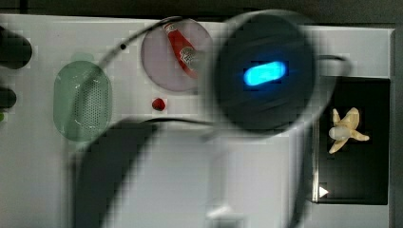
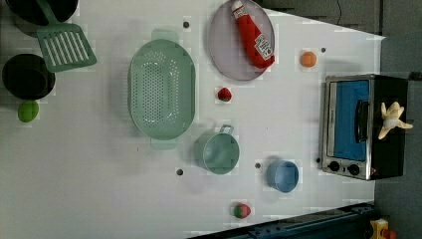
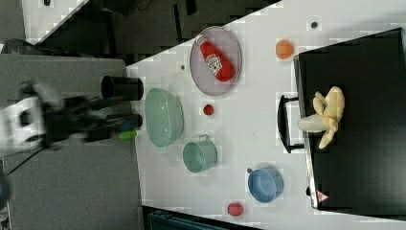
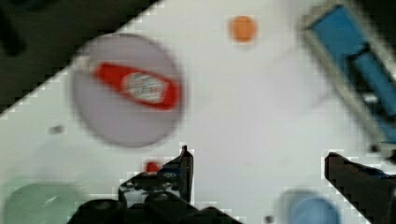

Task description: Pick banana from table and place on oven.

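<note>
One banana (image 2: pixel 393 121) lies on the black top of the oven (image 2: pixel 363 127), its peel strips splayed out around the pale fruit, and nothing touches it; in the right view the banana (image 3: pixel 325 116) sits toward the handle edge of the oven (image 3: pixel 359 143), and in the top view the banana (image 1: pixel 345 129) rests on the oven (image 1: pixel 354 175) with bare black surface all round it. Taking the oven as the landmark on the white table (image 2: pixel 74 169): just off its door corner lies a small orange ball (image 2: pixel 308 59), and beyond that ball a round plate (image 2: pixel 224 45) carries a red ketchup bottle (image 2: pixel 254 34). A blue bowl (image 2: pixel 282 175) stands near the knob end of the oven's front, a green mug (image 2: pixel 217 152) farther out from the door, and a large green colander (image 2: pixel 161 96) farther still, with a small red fruit (image 2: pixel 224 94) between colander and plate. Well apart from the oven, at the far end of the table, lie a green spatula (image 2: pixel 64 44) and a green ball (image 2: pixel 28 111). The gripper (image 4: pixel 257 170) hangs above the table away from the oven, its two dark fingers (image 4: pixel 184 168) spread wide with nothing between them.
</note>
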{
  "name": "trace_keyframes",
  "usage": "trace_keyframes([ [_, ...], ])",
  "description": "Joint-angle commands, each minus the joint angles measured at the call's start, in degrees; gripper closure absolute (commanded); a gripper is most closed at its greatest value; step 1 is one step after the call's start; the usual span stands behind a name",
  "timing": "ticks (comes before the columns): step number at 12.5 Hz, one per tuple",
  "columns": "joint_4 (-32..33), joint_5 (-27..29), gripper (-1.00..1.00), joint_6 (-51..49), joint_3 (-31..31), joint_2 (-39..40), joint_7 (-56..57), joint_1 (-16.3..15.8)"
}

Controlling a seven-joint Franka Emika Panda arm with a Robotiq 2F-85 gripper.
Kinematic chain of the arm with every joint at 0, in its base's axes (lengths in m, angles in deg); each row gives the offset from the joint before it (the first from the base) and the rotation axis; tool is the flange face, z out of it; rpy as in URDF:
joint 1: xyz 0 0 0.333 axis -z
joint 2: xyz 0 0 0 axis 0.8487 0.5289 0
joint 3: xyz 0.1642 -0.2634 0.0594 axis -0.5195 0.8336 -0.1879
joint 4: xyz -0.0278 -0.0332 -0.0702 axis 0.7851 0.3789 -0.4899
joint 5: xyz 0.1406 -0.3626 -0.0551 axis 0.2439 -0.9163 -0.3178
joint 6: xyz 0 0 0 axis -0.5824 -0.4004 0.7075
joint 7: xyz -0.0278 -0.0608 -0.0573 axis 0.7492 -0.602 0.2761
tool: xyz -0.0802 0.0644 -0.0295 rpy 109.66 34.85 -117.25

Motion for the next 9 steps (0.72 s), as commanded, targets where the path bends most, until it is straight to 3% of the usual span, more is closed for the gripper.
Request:
trace_keyframes([
  [1, 1.4, 0.0, -1.0, -6.1, -0.8, -0.9, -13.1, -0.5],
  [9, 1.4, 0.0, -1.0, -7.6, -0.8, -0.4, -13.1, -0.5],
])
